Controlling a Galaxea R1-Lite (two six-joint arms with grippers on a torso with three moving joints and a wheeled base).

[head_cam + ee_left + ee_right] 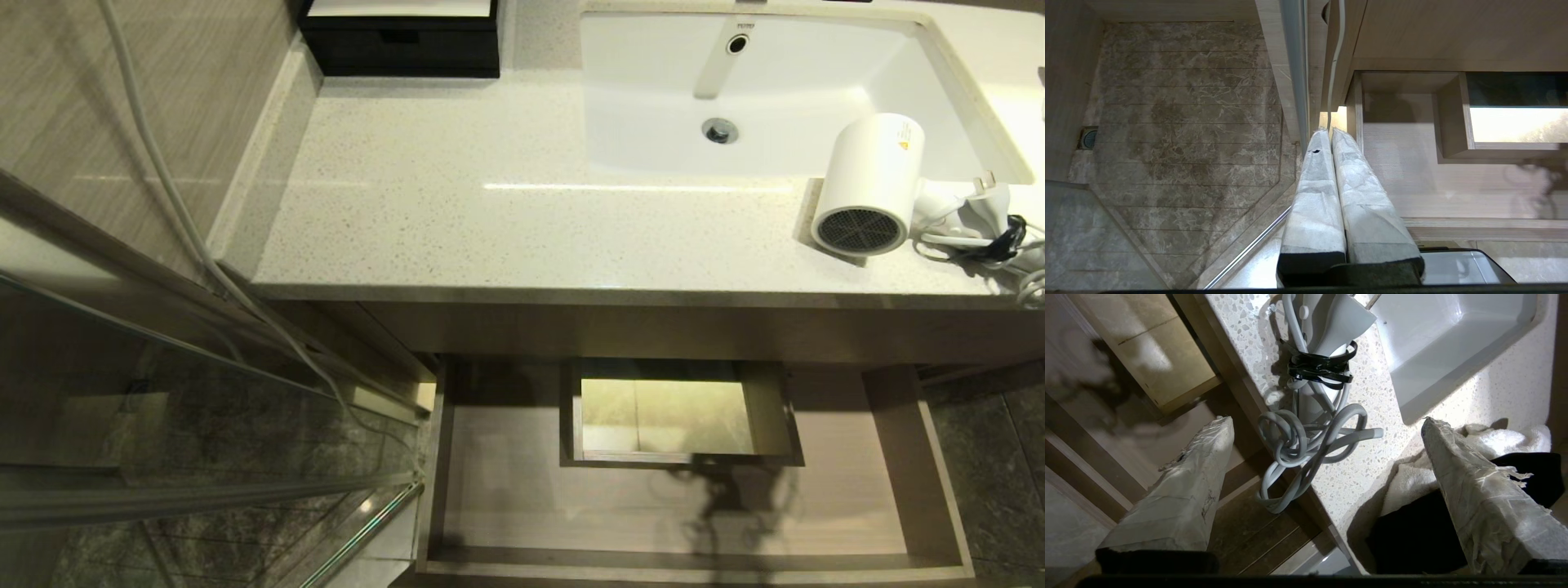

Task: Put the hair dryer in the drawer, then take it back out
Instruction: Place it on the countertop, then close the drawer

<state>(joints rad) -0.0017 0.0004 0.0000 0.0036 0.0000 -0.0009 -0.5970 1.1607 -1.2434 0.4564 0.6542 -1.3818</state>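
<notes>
The hair dryer (869,184) is seen lying on its side on the speckled countertop (457,212), at the front right corner of the white sink (653,90), with its dark mesh grille turned toward the counter's front edge and the yellow warning label on the upper side of the barrel. Its handle is folded out to the right, bound with a black strap (1321,365), and the pale cord (1306,445) is coiled in loose loops that spill over the counter's front edge. The drawer (914,465) is pulled out wide below the counter; nothing is seen lying on its wood-grain floor, and the walled rectangular cut-out (678,412) is shown near its back. The right gripper (1327,428) is held above the coiled cord, its tape-wrapped fingers (1188,490) spread wide apart and nothing gripped between them; a white towel (1412,473) is seen just beside one finger. The left gripper (1333,132) is held back in front of the drawer's left end, its two wrapped fingers pressed together on nothing. A black box (400,41) with a white top is set at the counter's back left.
</notes>
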